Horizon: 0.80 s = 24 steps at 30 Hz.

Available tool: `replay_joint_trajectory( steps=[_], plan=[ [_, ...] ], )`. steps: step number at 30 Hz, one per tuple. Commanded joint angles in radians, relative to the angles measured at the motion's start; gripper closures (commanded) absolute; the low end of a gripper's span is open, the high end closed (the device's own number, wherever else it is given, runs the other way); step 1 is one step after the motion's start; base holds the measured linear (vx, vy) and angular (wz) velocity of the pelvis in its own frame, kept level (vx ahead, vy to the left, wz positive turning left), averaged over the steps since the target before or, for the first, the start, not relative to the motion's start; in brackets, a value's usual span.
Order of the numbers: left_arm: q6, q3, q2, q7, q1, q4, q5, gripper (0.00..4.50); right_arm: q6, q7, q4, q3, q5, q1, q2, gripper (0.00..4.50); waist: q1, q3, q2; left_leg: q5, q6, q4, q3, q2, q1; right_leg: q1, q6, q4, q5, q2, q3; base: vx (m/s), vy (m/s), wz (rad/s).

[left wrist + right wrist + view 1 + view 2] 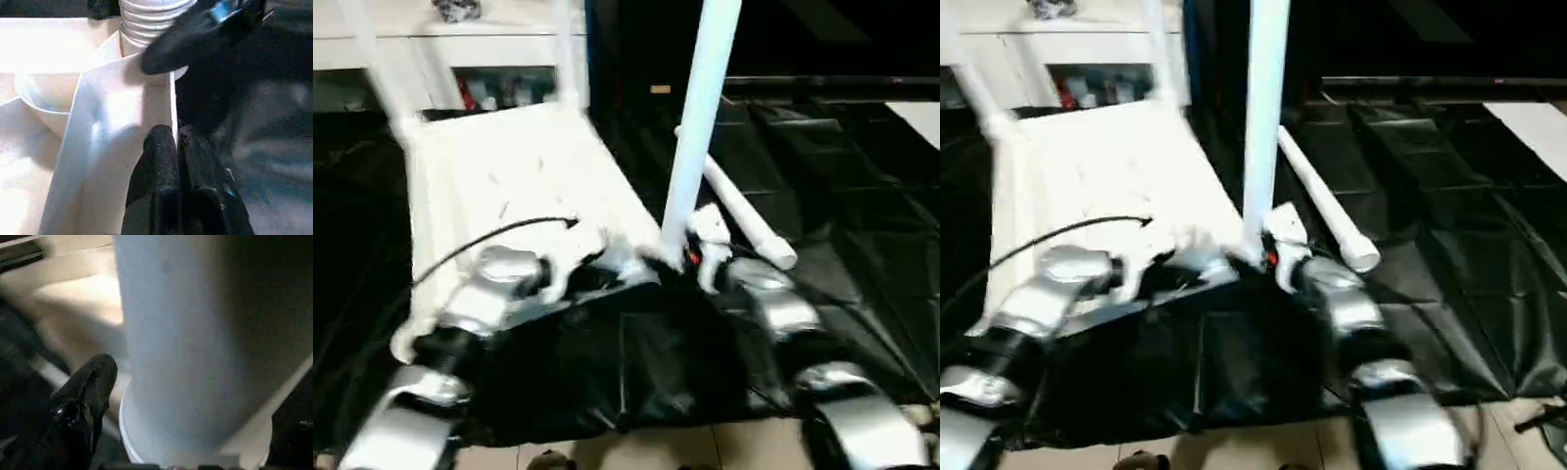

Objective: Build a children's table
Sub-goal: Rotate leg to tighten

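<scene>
The children's table (509,186) lies upside down on a black sheet (862,255), its ribbed underside facing up. Two legs (386,78) rise from its far corners, in front of a white cabinet (431,44).

Left side: the left gripper (176,142) rests on the near edge of the tabletop, at the rim wall beside the near right corner socket. Its two black fingers (159,161) are closed on the thin rim wall. A black cable (489,240) runs across the underside to the left wrist.

Centre: a third leg (700,117) stands nearly upright in the near right corner socket (its ridged lower end shows in the left wrist view, seated at the socket mouth).

Right side: the right gripper (690,257) sits at the base of this leg. One black finger (85,401) shows just beside the tube; whether it touches the tube cannot be told, and the spread of the jaws cannot be told either.

Further right, a fourth leg (749,220) lies loose on the black sheet, just behind the upright leg and apart from the tabletop.
</scene>
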Motion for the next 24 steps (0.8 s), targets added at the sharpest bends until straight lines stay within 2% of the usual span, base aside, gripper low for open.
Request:
replay_joint_trajectory(
  steps=[1,2,5,7,10,11,15,17,19,22,24],
  plan=[
    [-0.033,-0.047,-0.035,-0.073,-0.014,-0.045,-0.046,4.5,-0.009,0.106,-0.029,0.079,-0.021,0.009,0.023,0.61,0.003,-0.074,0.006,-0.28,0.049,-0.059,0.006,0.021,0.021,0.054,-0.262,-0.053,-0.124,-0.041,0.031,0.0,0.0,0.0],
    [-0.033,-0.043,-0.018,-0.122,-0.018,-0.043,-0.06,4.5,0.003,0.203,-0.052,0.097,-0.015,0.014,-0.009,0.61,0.01,-0.073,0.007,-0.309,0.04,-0.06,0.006,0.021,0.025,0.053,-0.255,-0.057,-0.175,-0.042,0.032,0.0,0.0,0.0],
    [-0.03,-0.04,-0.003,-0.176,-0.022,-0.04,-0.076,4.5,0.014,0.298,-0.076,0.119,-0.011,0.022,-0.038,0.61,0.016,-0.071,0.004,-0.322,0.033,-0.062,0.006,0.023,0.028,0.05,-0.252,-0.059,-0.198,-0.044,0.034,0.0,0.0,0.0],
    [-0.036,-0.044,0.013,-0.224,-0.027,-0.034,-0.084,4.5,0.031,0.377,-0.108,0.144,-0.004,0.033,-0.064,0.92,0.023,-0.07,0.002,-0.318,0.038,-0.063,0.005,0.023,0.025,0.05,-0.242,-0.06,-0.215,-0.043,0.035,0.0,0.0,0.0],
    [-0.044,-0.05,0.029,-0.271,-0.032,-0.027,-0.09,4.5,0.046,0.436,-0.131,0.161,0.002,0.041,-0.083,0.95,0.033,-0.072,-0.001,-0.307,0.04,-0.061,0.006,0.023,0.027,0.049,-0.24,-0.059,-0.218,-0.045,0.036,0.0,0.0,0.0],
    [-0.055,-0.062,0.047,-0.314,-0.034,-0.021,-0.083,4.5,0.055,0.463,-0.139,0.168,0.003,0.043,-0.091,1.2,0.035,-0.071,0.001,-0.312,0.038,-0.061,0.006,0.023,0.028,0.046,-0.24,-0.061,-0.227,-0.046,0.036,0.0,0.0,0.0],
    [-0.059,-0.063,0.055,-0.329,-0.034,-0.016,-0.076,4.5,0.073,0.477,-0.155,0.165,0.01,0.051,-0.088,1.38,0.036,-0.07,0.002,-0.335,0.02,-0.066,0.003,0.025,0.028,0.045,-0.234,-0.062,-0.256,-0.047,0.036,0.0,0.0,0.0],
    [-0.061,-0.063,0.057,-0.333,-0.032,-0.013,-0.075,4.5,0.091,0.485,-0.175,0.167,0.017,0.063,-0.085,1.67,0.036,-0.07,0.0,-0.334,0.017,-0.067,0.002,0.024,0.027,0.047,-0.23,-0.061,-0.263,-0.047,0.036,0.0,0.0,0.0],
    [-0.062,-0.062,0.057,-0.333,-0.03,-0.013,-0.074,4.5,0.1,0.489,-0.185,0.168,0.02,0.07,-0.084,1.7,0.036,-0.071,-0.001,-0.327,0.017,-0.066,0.002,0.024,0.026,0.048,-0.225,-0.061,-0.262,-0.047,0.036,0.0,0.0,0.0],
    [-0.055,-0.049,0.045,-0.305,-0.03,-0.006,-0.076,4.5,0.134,0.474,-0.206,0.152,0.042,0.09,-0.071,1.74,0.038,-0.072,0.0,-0.319,0.017,-0.065,0.002,0.023,0.027,0.047,-0.225,-0.06,-0.249,-0.046,0.036,0.0,0.0,0.0],
    [-0.051,-0.039,0.023,-0.244,-0.036,0.007,-0.066,4.5,0.149,0.395,-0.196,0.122,0.051,0.093,-0.044,1.75,0.039,-0.071,-0.001,-0.327,0.014,-0.066,0.002,0.024,0.027,0.045,-0.224,-0.062,-0.266,-0.048,0.036,0.0,0.0,0.0]
  ],
)
